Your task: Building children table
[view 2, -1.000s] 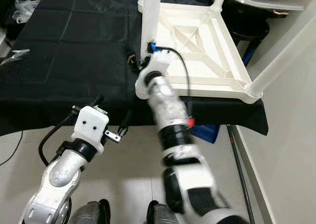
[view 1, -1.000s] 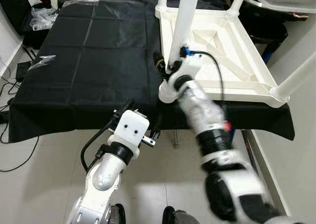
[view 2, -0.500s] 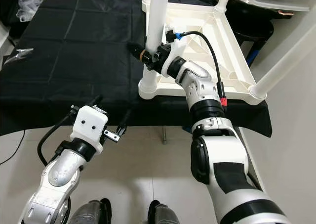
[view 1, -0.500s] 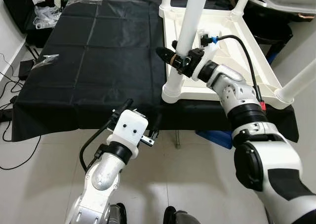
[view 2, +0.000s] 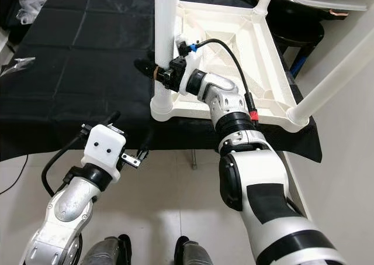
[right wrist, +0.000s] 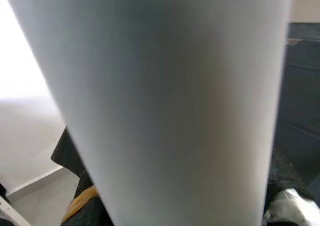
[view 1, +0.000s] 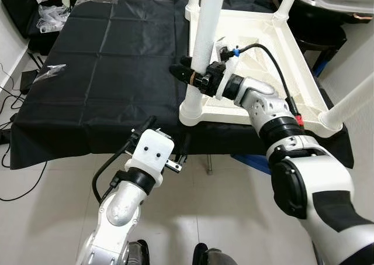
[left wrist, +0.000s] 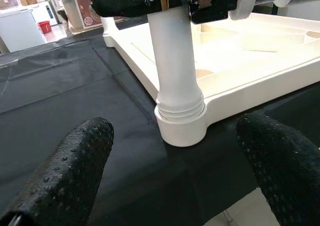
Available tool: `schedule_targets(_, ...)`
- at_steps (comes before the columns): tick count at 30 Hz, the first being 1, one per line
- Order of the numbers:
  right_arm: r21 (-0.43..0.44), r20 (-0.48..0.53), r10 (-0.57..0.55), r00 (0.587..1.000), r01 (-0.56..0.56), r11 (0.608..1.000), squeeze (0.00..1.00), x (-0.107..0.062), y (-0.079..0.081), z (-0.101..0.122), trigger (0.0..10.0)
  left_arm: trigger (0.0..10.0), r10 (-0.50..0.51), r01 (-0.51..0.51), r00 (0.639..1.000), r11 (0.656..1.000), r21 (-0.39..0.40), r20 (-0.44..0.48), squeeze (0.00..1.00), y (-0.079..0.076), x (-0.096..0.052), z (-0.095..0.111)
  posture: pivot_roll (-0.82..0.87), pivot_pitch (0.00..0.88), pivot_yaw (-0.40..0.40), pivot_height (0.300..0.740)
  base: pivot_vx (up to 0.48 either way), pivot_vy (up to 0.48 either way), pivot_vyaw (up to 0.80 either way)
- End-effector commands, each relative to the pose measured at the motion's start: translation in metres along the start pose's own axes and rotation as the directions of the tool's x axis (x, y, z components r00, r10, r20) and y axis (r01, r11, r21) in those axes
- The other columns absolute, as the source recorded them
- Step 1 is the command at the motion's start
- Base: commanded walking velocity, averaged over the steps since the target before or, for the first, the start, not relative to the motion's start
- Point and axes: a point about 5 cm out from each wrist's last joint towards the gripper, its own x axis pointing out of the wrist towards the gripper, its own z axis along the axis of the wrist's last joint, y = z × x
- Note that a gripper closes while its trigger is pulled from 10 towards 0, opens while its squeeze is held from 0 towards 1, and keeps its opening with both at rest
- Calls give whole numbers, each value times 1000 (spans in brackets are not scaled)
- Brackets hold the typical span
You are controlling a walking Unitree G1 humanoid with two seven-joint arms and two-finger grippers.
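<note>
The left tool (view 1: 166,142) points forward, wide open, above the height of the bench's (view 1: 87,124) near edge. Beyond, the right tool (view 1: 196,76) clamps the upright table leg (view 1: 201,42), axis vertical, seated in the upturned tabletop's (view 1: 274,78) near-left corner socket.

Table leg (view 1: 205,40) & tabletop (view 1: 266,72): smooth white plastic, semi-gloss. Tablecloth (view 1: 111,72): matt black, creased. Left gripper fingertips (left wrist: 67,173): black, pebbled rubber.
</note>
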Motion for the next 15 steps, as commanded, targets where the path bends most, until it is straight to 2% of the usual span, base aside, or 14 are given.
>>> schedule_targets(1,33,-2,-7,1000,8,999,0,3,2,-5,0,10000,-9,9,1000,1000,5,-19,0,-2,-3,-2,223,224,-78,740,0,0,0)
schedule_targets(3,11,3,-98,995,98,995,0,1,-4,-4,0,10000,-10,10,1000,1000,3,-21,0,-3,-3,-3,215,224,-77,740,0,0,0)
schedule_targets(4,11,3,-98,995,98,995,0,1,-4,-4,0,10000,-10,10,1000,1000,3,-21,0,-3,-3,-3,215,224,-77,740,0,0,0)
schedule_targets(6,-16,-2,-269,963,269,963,0,-5,-15,-4,0,10000,-9,9,1000,1000,2,-20,0,-3,-2,-3,211,224,-80,740,0,0,0)
schedule_targets(7,-21,-6,-325,946,325,946,0,-8,-19,-4,0,10000,-9,9,1000,1000,1,-20,0,-4,-2,-3,211,224,-80,740,0,0,0)
schedule_targets(8,-21,-6,-325,946,325,946,0,-8,-19,-4,0,10000,-9,9,1000,1000,1,-20,0,-4,-2,-3,211,224,-80,740,0,0,0)
schedule_targets(10,-8,-31,-486,873,486,874,0,-14,-27,-10,0,10000,-8,8,1000,1000,-1,-19,0,-3,-1,-3,200,224,-76,740,0,0,0)
schedule_targets(11,-3,-38,-575,817,576,818,0,-17,-31,-13,0,10000,-10,10,1000,1000,-1,-18,0,-4,-1,-3,200,224,-76,740,0,0,0)
schedule_targets(12,-3,-38,-575,817,576,818,0,-17,-31,-13,0,10000,-10,10,1000,1000,-1,-18,0,-4,-1,-3,200,224,-76,740,0,0,0)
schedule_targets(13,-2,-42,-631,774,632,775,0,-20,-33,-16,0,10000,-11,11,1000,1000,-2,-17,0,-4,-1,-3,200,224,-76,740,0,0,0)
schedule_targets(14,-8,-31,-713,701,713,701,0,-23,-33,-19,0,10000,-12,12,1000,1000,-2,-16,0,-4,0,-3,188,221,-74,740,0,0,0)
schedule_targets(15,-8,-31,-713,701,713,701,0,-23,-33,-19,0,10000,-12,12,1000,1000,-2,-16,0,-4,0,-3,188,221,-74,740,0,0,0)
